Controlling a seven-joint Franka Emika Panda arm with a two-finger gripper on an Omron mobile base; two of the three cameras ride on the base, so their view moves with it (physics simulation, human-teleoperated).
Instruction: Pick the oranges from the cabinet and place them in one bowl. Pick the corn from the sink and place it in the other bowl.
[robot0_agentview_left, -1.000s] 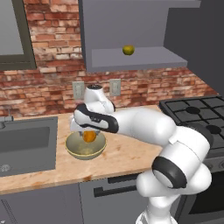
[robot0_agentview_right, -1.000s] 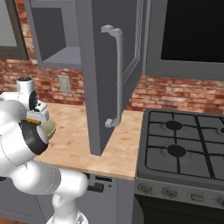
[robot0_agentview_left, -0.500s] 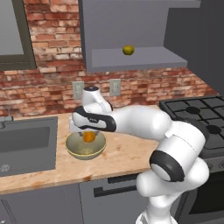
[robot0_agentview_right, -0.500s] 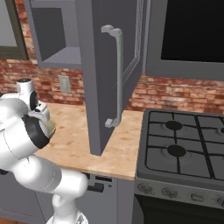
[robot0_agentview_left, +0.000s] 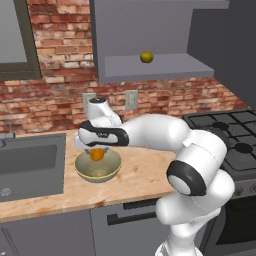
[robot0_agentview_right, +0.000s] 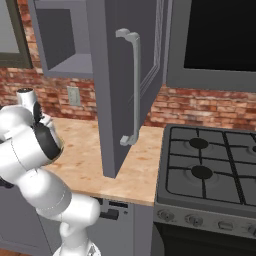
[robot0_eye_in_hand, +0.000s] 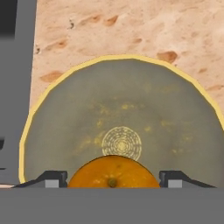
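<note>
Claw (robot0_eye_in_hand: 113, 177) pointing down over olive bowl (robot0_eye_in_hand: 65, 131), gripping bright orange (robot0_eye_in_hand: 113, 175), arm reaching left

Glossy white arm (robot0_agentview_left: 165, 135) of rounded segments with dark bands at the joints; dark grey fingers (robot0_eye_in_hand: 52, 178).

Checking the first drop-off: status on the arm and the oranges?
Gripper above the olive-tan glossy bowl, fingers shut on the bright orange fruit. Yellow-green fruit on the grey cabinet shelf. Nothing in the way.
</note>
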